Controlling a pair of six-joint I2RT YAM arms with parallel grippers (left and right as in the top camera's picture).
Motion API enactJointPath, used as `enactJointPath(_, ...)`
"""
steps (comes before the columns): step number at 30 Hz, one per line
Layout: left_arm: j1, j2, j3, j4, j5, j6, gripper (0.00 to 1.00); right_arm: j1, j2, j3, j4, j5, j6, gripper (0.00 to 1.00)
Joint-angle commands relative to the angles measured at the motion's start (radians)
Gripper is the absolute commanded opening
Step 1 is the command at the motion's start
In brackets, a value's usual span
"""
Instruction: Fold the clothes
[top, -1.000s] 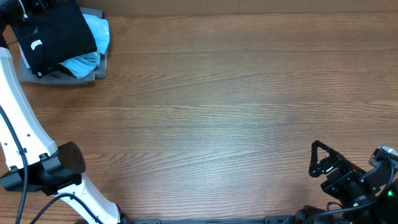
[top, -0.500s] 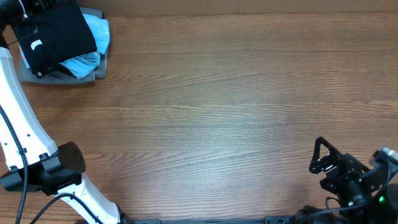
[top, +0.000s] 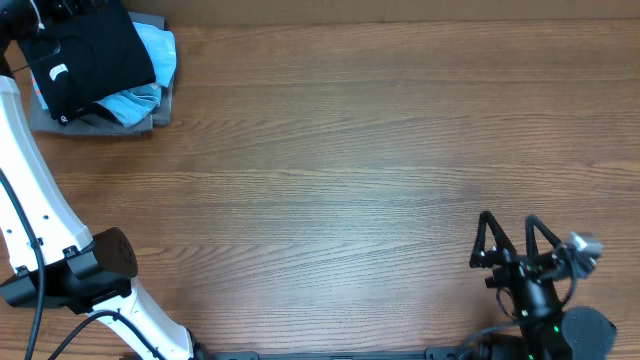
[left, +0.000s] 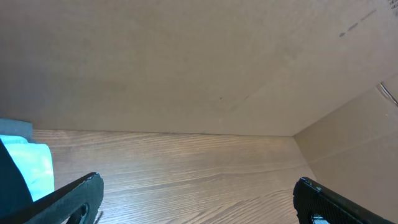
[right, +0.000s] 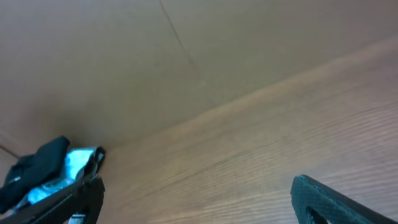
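Observation:
The clothes, a black T-shirt (top: 95, 55) with a small white label, lie folded on a pile in the table's far left corner. In the right wrist view the T-shirt (right: 34, 168) shows far off at the left. My left gripper (left: 199, 194) hovers by that pile, jaws wide open, with only bare wood between them. In the overhead view the left arm (top: 30, 190) runs up the left edge. My right gripper (top: 512, 242) stands open near the front right edge, far from the pile, and its wrist view shows the same gripper (right: 198, 194) holding nothing.
Under the T-shirt lie a light blue shirt (top: 150, 65) and a grey folded garment (top: 95, 125). A cardboard wall (left: 186, 62) closes the table's back edge and right side. Bare wooden tabletop (top: 350, 150) spans the middle.
The right gripper has swung round from pointing up-left to pointing straight up the table and shifted a little left. The left arm and the pile have not moved.

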Motion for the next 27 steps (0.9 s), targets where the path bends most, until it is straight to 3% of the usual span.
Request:
enactJointPath(1,-0.002,0.002,0.008,0.001,0.015,-0.006,1.00,0.039,-0.010,-0.081,0.100,0.046,-0.003,1.00)
enactJointPath(11,-0.002,0.002,0.008,0.001,0.015,-0.006,1.00,0.166,-0.010,-0.254,0.385,0.192,-0.003,1.00)
enactJointPath(27,-0.002,0.002,0.008,0.001,0.015,-0.006,1.00,0.175,-0.010,-0.360,0.550,0.255,0.001,1.00)
